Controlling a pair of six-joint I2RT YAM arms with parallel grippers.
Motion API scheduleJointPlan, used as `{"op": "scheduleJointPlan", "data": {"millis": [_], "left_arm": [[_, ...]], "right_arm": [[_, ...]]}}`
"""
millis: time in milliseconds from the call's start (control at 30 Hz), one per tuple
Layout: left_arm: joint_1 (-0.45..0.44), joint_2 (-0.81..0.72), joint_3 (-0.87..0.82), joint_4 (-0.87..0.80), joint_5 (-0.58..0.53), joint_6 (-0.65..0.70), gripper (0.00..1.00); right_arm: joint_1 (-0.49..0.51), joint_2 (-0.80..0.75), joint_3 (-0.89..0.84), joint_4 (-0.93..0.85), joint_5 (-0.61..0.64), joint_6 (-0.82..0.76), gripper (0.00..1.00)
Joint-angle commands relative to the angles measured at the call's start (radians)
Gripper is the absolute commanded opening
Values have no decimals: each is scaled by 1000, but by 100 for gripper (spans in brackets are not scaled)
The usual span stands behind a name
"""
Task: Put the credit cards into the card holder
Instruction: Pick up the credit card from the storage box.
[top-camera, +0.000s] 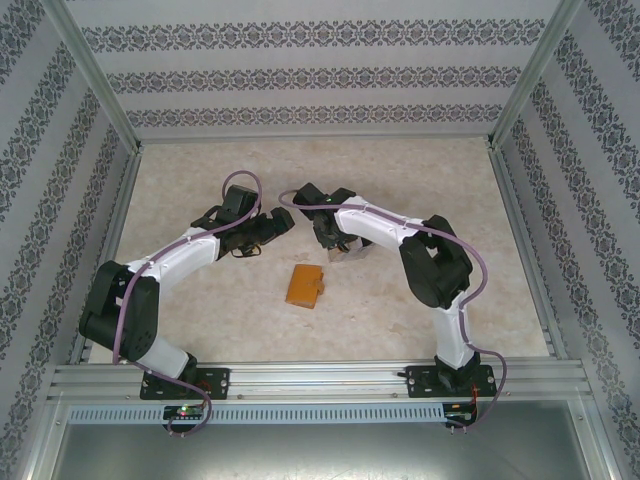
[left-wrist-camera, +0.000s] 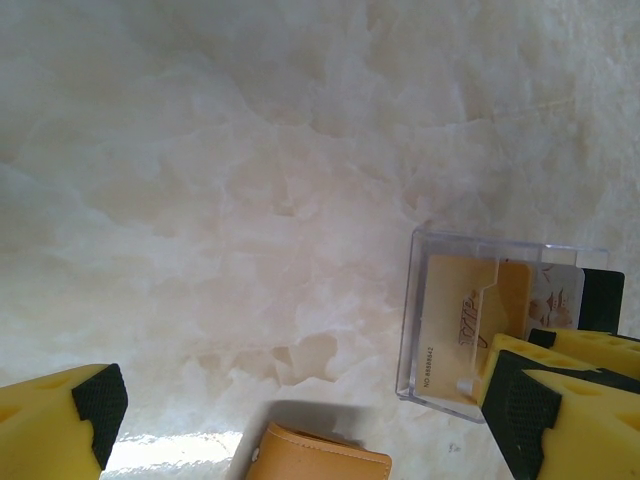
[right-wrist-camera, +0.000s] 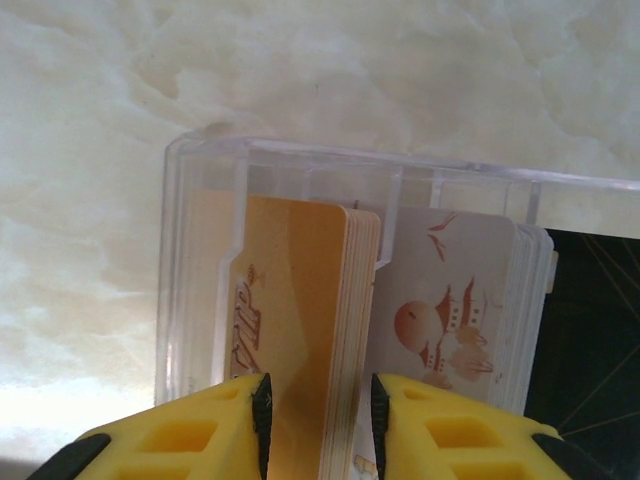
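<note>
Your left hand (top-camera: 278, 226) is hanging released over the table (top-camera: 190, 180). The card holder (top-camera: 305, 285) is lying folded just nearer. Your right hand (right-wrist-camera: 318, 420) is straddling the orange-yellow credit cards (right-wrist-camera: 295, 300) standing inside the clear box (right-wrist-camera: 300, 155).

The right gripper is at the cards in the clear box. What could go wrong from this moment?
1. The right gripper straddles a whole stack of orange credit cards, so several may lift together, or the clear box may come along.
2. The card holder appears closed, with the open left gripper not holding it, so inserting may fail.
</note>
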Motion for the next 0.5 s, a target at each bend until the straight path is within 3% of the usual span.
{"op": "scheduleJointPlan", "data": {"millis": [0,167,467], "left_arm": [[13,8,18,-20,4,-9,99],[12,11,17,-21,4,-7,99],[13,10,17,-19,6,-9,99]], "right_arm": [[15,28,23,-52,106,3,34],[18,-5,12,-40,176,3,34],[15,-31,0,-41,181,8,28]]}}
